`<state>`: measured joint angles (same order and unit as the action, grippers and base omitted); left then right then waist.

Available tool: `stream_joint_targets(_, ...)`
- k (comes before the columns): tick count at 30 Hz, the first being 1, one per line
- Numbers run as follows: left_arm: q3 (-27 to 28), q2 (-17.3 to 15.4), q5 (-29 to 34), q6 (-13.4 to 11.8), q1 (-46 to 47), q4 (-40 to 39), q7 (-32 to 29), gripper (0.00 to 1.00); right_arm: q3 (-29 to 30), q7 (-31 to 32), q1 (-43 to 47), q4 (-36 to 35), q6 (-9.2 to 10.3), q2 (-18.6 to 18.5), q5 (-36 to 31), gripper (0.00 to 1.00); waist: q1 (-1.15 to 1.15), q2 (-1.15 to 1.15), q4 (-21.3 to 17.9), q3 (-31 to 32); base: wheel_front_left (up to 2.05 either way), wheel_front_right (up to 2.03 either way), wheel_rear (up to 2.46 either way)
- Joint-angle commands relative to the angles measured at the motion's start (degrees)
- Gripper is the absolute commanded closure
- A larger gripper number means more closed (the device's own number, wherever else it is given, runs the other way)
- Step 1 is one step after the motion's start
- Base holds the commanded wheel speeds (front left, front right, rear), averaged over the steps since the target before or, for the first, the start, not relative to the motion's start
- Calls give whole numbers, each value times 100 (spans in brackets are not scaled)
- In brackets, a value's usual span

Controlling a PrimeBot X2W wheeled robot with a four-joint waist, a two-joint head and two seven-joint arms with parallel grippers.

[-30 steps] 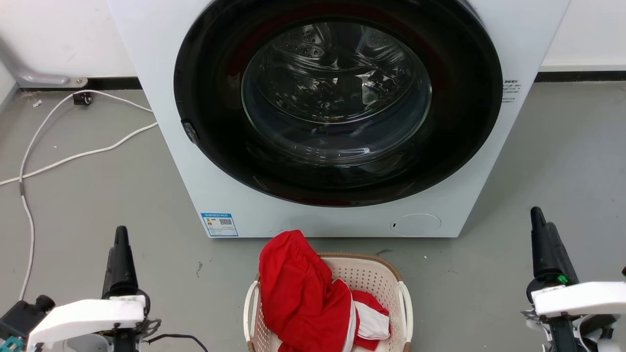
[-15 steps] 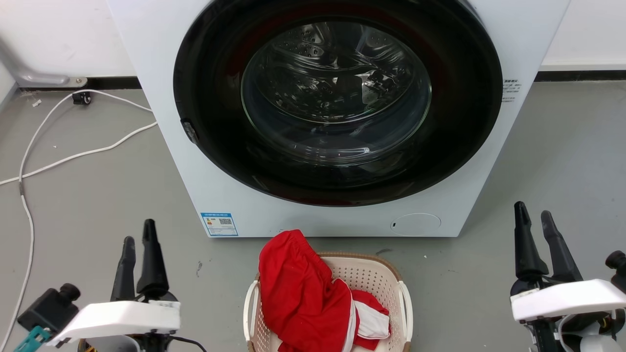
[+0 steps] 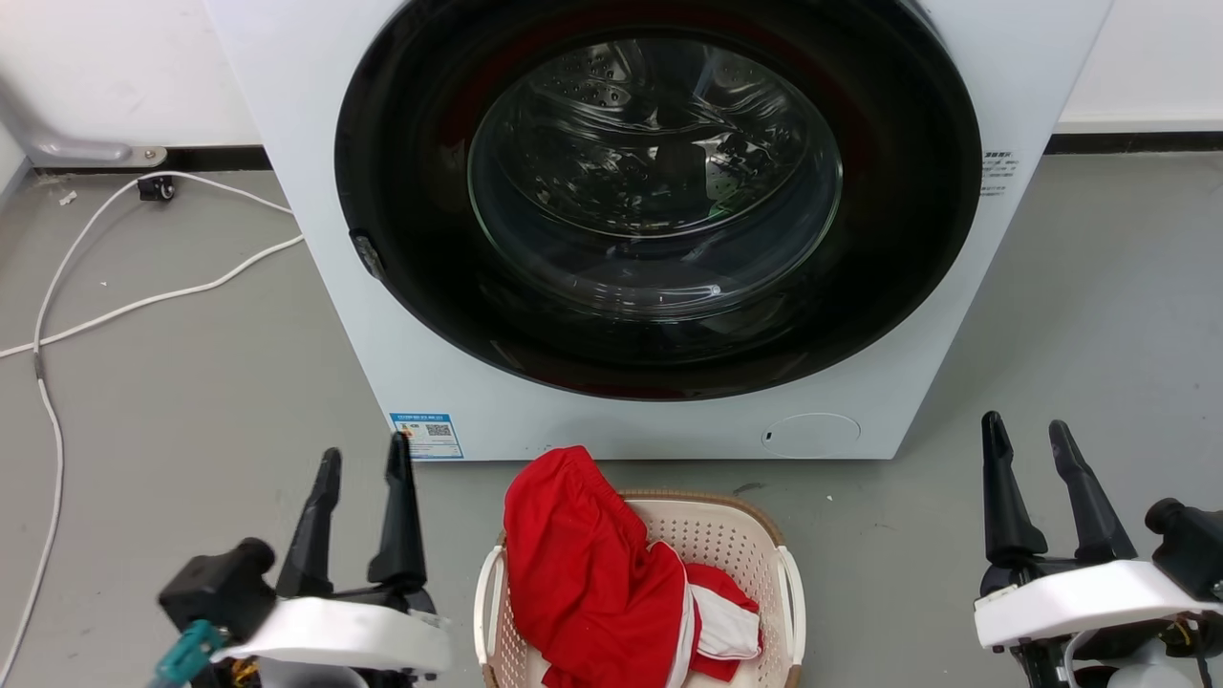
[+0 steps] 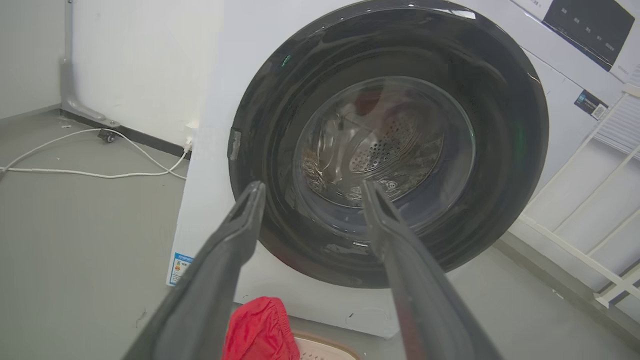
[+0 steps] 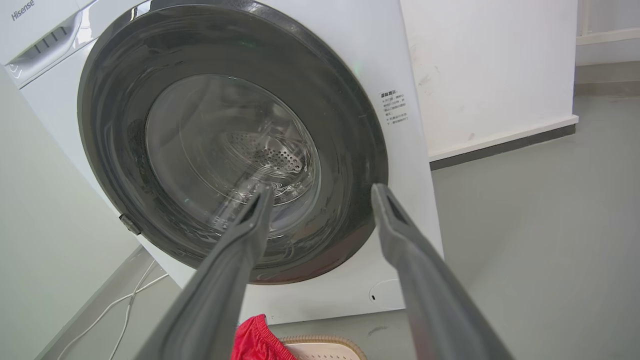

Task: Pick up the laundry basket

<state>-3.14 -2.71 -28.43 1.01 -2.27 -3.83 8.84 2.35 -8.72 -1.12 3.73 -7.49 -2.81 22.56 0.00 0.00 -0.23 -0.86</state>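
Note:
The cream laundry basket [image 3: 740, 545] with a brown rim and white side handles sits on the grey floor at the bottom centre of the head view, in front of the washer. A red garment [image 3: 583, 564] drapes over its left rim and fills much of it. My left gripper [image 3: 365, 457] is open, just left of the basket and apart from it. Well to the right of the basket, my right gripper [image 3: 1027, 426] is open too. Both wrist views catch a sliver of the basket rim [image 4: 325, 342] [image 5: 325, 341] and red cloth [image 4: 257, 327] [image 5: 257, 340] between open fingers.
A white front-loading washer [image 3: 659, 210] with a shut dark round door stands right behind the basket. White cables [image 3: 143, 296] lie on the floor at the left. A white rack [image 4: 600, 210] stands right of the washer. Bare grey floor [image 3: 1099, 315] lies on both sides.
Both grippers have stayed open. The left gripper has moved right, toward the basket's left side; the right one has shifted slightly left. The basket has stayed put.

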Motion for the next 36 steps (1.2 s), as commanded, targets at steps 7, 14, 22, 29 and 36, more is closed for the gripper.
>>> stream_joint_targets(7,-224,-18,729,-160,-50,-50,143,0,-36,-156,24,-48,0,-14,-529,0,0,0,-8,-14,0,0,0)
stream_joint_targets(14,-406,-102,1183,-235,-77,-45,234,0,-55,-254,30,37,0,-14,-898,0,0,0,-11,-17,0,0,0)
stream_joint_targets(22,-637,-157,1530,-194,-133,95,332,0,-83,-344,43,82,0,-14,-1305,0,0,0,-23,-16,0,0,0)
stream_joint_targets(29,-719,-162,1854,-179,-157,219,414,0,-96,-428,68,87,1,-13,-1636,0,0,0,-28,-32,0,0,0)
stream_joint_targets(36,-755,-147,2089,-119,-187,369,494,0,-74,-506,26,165,1,-13,-1865,0,0,0,-27,-46,0,0,0)
